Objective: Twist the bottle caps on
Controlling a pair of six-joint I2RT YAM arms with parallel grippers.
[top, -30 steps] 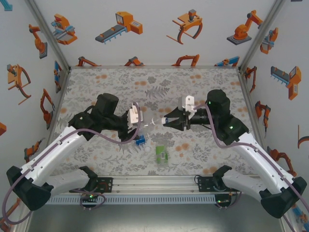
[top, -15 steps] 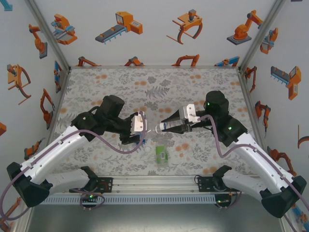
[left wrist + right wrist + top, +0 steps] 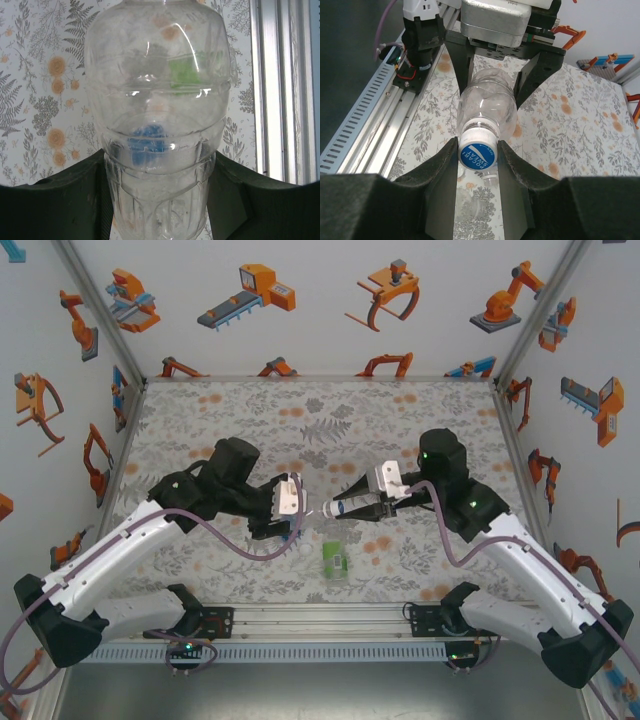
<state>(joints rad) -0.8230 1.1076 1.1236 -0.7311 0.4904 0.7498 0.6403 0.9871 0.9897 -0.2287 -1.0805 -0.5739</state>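
My left gripper (image 3: 299,503) is shut on the lower body of the plain clear bottle (image 3: 157,100) and holds it sideways above the table, neck toward the right arm. My right gripper (image 3: 478,146) is shut on a white bottle cap (image 3: 478,149) with a blue printed top. The cap sits on the mouth of that bottle (image 3: 487,107); how far it is threaded on I cannot tell. In the top view the two grippers meet at the cap (image 3: 327,510). The green-label bottle (image 3: 333,558) lies on the table in front of them.
Another bottle's open neck (image 3: 492,176) lies on the patterned table right under my right jaws, with a small white cap (image 3: 303,549) close by. A metal rail (image 3: 380,107) runs along the near table edge. Printed walls close in the left, right and far sides.
Both arms have shifted only slightly. The left swung the clear bottle's neck toward the right gripper, which moved a little toward the near table edge.
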